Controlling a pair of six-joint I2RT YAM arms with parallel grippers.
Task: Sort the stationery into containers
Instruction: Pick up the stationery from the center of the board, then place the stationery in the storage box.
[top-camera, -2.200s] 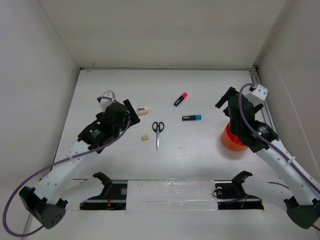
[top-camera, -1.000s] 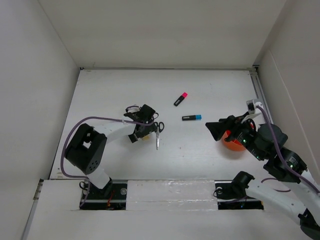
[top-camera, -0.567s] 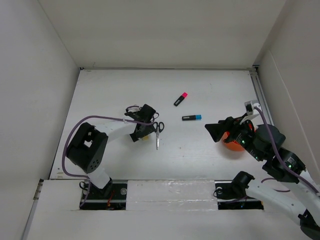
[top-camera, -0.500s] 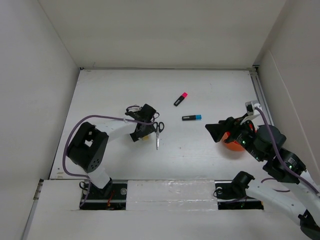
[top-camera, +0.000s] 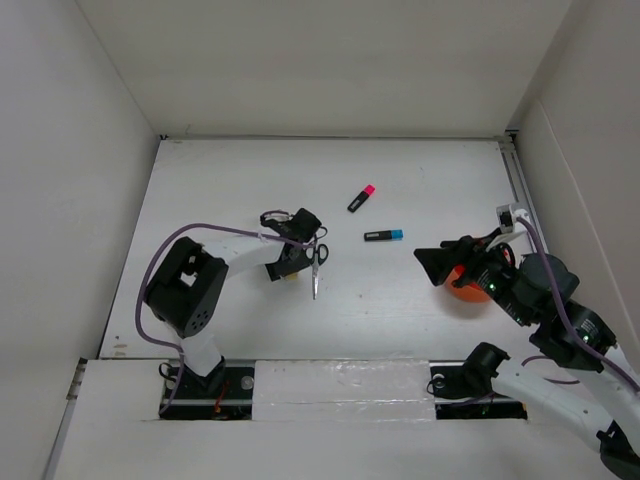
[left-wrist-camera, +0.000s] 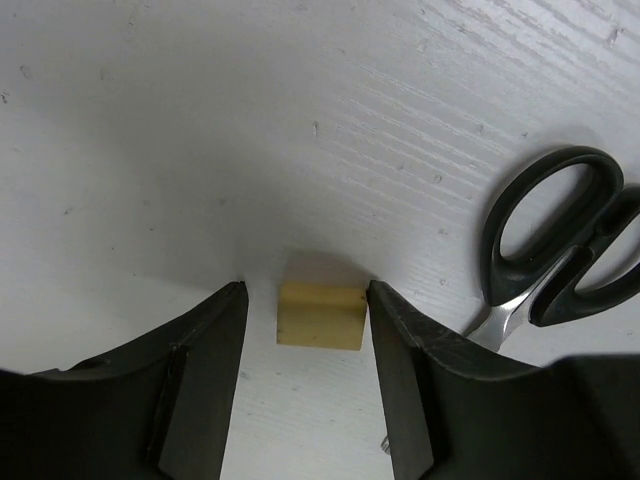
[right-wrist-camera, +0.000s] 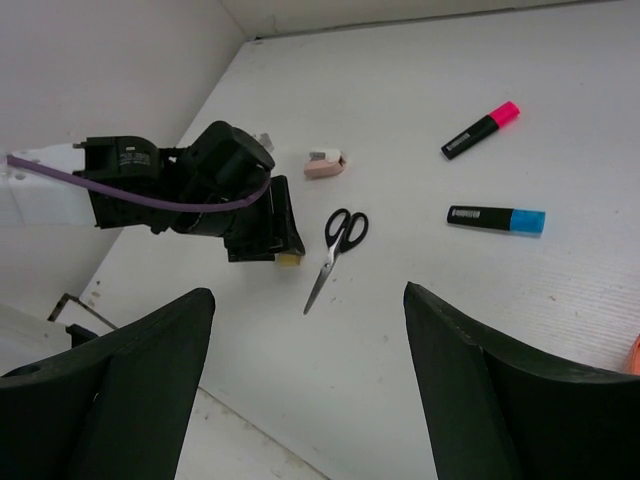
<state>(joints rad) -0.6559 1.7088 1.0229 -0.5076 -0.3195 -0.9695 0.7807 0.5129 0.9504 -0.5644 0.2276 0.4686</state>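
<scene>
My left gripper is down on the table with its jaws either side of the small yellow eraser. The right finger touches the eraser's edge; a narrow gap shows at the left finger. Black-handled scissors lie just right of it, also in the top view. A pink-capped marker and a blue-capped marker lie farther back. The pink-white eraser sits behind the left wrist. My right gripper hovers open and empty beside the orange tub.
White walls close in the table on the left, back and right. The left arm's purple cable loops over the table beside its base. The orange tub stands near the right wall, partly under the right arm.
The left jaws have narrowed around the yellow eraser and the wrist has shifted slightly right. The right arm has moved sideways and risen a little.
</scene>
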